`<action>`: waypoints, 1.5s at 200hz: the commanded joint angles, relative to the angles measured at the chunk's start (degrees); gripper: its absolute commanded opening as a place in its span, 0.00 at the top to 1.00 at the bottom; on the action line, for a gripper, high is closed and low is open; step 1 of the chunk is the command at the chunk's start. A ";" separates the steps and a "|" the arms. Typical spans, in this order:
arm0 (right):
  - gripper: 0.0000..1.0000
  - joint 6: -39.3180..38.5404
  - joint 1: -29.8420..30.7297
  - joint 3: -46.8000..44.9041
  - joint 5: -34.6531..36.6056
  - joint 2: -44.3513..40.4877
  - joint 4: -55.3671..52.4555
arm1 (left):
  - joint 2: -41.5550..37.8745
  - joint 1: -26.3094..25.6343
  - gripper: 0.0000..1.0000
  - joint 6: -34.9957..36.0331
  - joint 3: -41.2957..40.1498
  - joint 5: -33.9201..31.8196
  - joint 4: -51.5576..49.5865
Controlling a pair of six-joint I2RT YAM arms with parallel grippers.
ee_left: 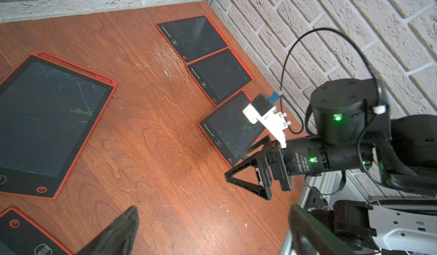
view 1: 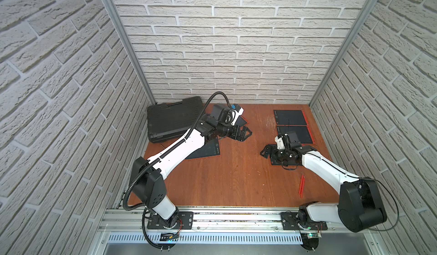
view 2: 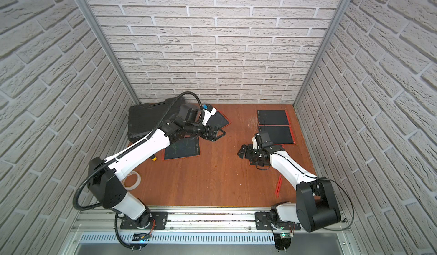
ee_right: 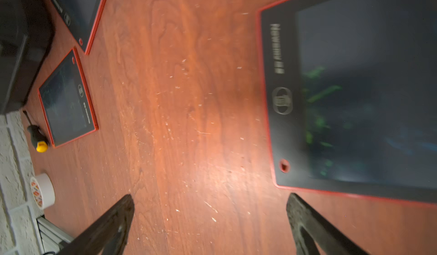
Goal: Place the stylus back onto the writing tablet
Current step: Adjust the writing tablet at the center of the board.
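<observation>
Step in hand: the pick-up has not begun. My right gripper (view 1: 266,151) is spread wide and empty, hovering close over the edge of the nearest tablet (ee_right: 354,88). My left gripper (view 1: 246,133) is likewise spread and empty, across the table (view 1: 236,185) from it. The stylus (view 1: 302,186) lies flat on bare wood behind my right gripper, back toward that arm's base and just beside its forearm. It touches no tablet and is well apart from my left gripper. Judgement: the right arm is the one to take it. The next move calls for drawing that gripper back, pointing it down over the stylus and closing across its thin width, low enough to catch a thing lying flat. Only then comes the carry forward to the tablet. Count, largest first: one table; one black case (view 1: 173,119), to the left of my left gripper; five red-edged tablets (view 1: 289,117), two ahead of my right gripper, one under it, one just beyond my left gripper and one under that forearm; one tape roll (view 2: 132,180) and one screwdriver (view 2: 154,158), both back beside my left arm; one stylus, though its outline looks doubled in both top views and I cannot rule out a second.
</observation>
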 commanded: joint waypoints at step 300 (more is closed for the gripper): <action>0.03 -8.71 -1.18 7.85 5.42 7.62 -3.88 | -1.26 0.59 0.02 1.58 -0.03 -3.65 -0.09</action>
